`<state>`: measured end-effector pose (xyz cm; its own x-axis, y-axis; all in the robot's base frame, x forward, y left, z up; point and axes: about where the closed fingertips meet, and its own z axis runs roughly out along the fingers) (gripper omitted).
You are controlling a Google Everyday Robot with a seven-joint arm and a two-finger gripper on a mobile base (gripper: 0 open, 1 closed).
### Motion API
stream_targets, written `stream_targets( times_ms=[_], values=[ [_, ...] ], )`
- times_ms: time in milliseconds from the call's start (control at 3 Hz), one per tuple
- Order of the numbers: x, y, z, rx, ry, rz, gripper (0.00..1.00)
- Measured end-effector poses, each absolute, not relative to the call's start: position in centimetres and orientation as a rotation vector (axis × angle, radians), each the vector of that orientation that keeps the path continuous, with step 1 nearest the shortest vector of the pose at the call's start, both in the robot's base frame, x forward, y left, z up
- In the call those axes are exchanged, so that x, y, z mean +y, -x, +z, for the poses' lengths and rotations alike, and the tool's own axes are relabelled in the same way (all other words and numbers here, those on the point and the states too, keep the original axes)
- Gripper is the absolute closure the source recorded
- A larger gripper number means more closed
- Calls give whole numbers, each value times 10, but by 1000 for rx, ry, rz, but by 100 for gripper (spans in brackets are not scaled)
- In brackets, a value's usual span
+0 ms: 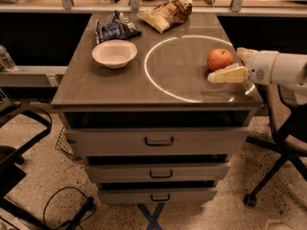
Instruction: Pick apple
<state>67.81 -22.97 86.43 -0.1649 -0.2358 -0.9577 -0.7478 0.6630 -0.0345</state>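
Observation:
The apple (219,59) is round and red-orange and sits on the grey cabinet top (120,87) at the right, inside a bright ring of light. My gripper (225,66) reaches in from the right edge on a white arm. It is open. Its near cream finger (229,74) lies just in front of the apple, close to the surface. The far finger (243,52) shows behind the apple's right side. The apple sits between them and rests on the top, not lifted.
A white bowl (114,53) stands at the left of the top. A blue snack bag (115,28) and a yellow-brown chip bag (168,12) lie at the back. The cabinet has three drawers (158,140). Office chairs stand at the left (14,152) and right (283,143).

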Motion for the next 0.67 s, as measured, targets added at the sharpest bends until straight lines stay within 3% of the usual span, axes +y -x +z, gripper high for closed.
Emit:
stream_targets(
  times_ms=[667],
  values=[
    [-218, -683, 862, 1710, 813, 575, 0]
  ],
)
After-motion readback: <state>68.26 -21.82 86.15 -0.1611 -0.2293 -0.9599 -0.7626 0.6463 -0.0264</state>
